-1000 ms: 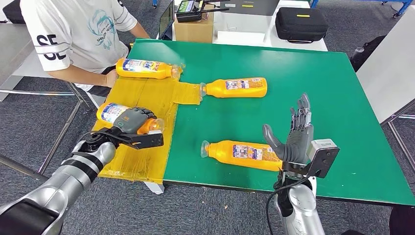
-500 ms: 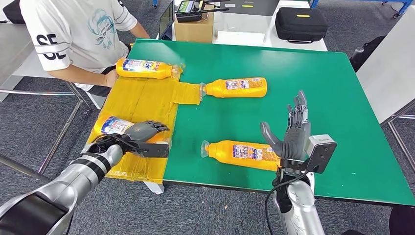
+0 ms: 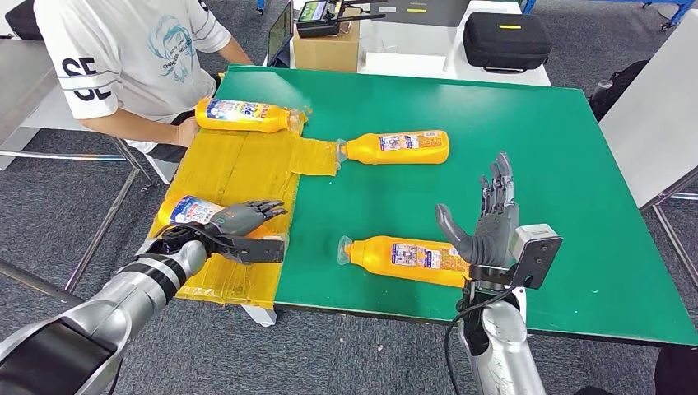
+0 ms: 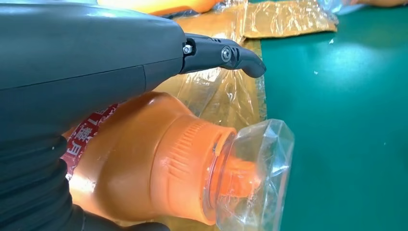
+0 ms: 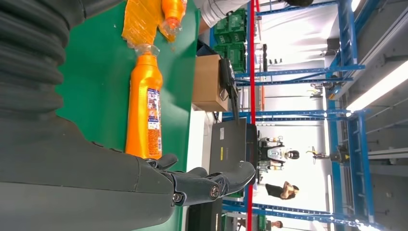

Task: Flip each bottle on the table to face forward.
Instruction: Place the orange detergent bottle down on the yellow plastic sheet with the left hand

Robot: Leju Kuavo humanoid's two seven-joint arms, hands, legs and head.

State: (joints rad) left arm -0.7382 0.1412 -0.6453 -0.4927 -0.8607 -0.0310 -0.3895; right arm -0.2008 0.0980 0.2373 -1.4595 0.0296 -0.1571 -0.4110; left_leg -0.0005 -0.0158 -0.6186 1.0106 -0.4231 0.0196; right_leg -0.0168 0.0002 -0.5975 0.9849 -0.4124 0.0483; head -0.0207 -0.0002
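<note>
Left hand (image 3: 239, 220) lying over the near-left bottle (image 3: 191, 211) on the yellow sheet (image 3: 239, 164), fingers stretched along it; firm grip or mere rest, cannot tell. Right hand (image 3: 486, 226) upright, fingers spread, holding nothing, well above the base of the front bottle (image 3: 403, 257) on the green table (image 3: 494, 132). Two more bottles farther back: middle bottle (image 3: 397, 146) and far-left bottle (image 3: 245, 114) near a person's arm (image 3: 140, 125).

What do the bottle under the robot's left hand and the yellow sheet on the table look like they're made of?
Bottle: glossy orange plastic by its moulded ribbed neck, with a clear hard plastic cap over the spout.
Yellow sheet: thin shiny plastic film, probably; it is wrinkled and catches glare.
</note>
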